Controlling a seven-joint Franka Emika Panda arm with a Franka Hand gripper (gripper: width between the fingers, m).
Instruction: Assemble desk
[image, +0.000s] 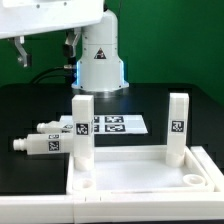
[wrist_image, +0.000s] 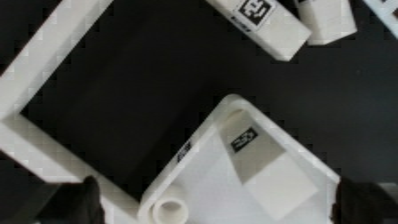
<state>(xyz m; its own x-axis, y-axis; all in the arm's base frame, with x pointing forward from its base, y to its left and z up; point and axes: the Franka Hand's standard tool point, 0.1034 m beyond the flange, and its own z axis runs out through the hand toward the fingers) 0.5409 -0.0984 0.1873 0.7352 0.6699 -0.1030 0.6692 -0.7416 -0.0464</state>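
You are looking at one tabletop (image: 140, 172), a white square tray with a raised rim. It is lying on the black surface (image: 30, 105) at 6 o'clock in the exterior view. Two legs are standing upright inside it. The first upright leg (image: 82, 125) is sitting in the tray's corner at 10 o'clock, and the second upright leg (image: 178, 125) is sitting in the corner at 2 o'clock. Both are showing a black-and-white tag toward the camera. In the near corners, one round socket (image: 88, 183) at 8 o'clock and another round socket (image: 190, 178) at 4 o'clock are showing open holes.

At 9 o'clock from the tray, two more legs are lying flat on the surface, just beside each other: the nearer lying leg (image: 45, 146) and the farther lying leg (image: 58, 127). The marker board (image: 118, 124) is lying at 12 o'clock from the tray, and the robot base (image: 101, 60) is standing behind it.

The tool (image: 45, 55) is hanging high at 10 o'clock in the exterior view, with its jaws standing wide apart and gripping no part. In the wrist view its dark fingers (wrist_image: 54, 198) are showing well apart, and the tray with a tagged upright leg is showing between them.

You are counting one tabletop, four legs (two upright, two lying), two open sockets and one marker board.
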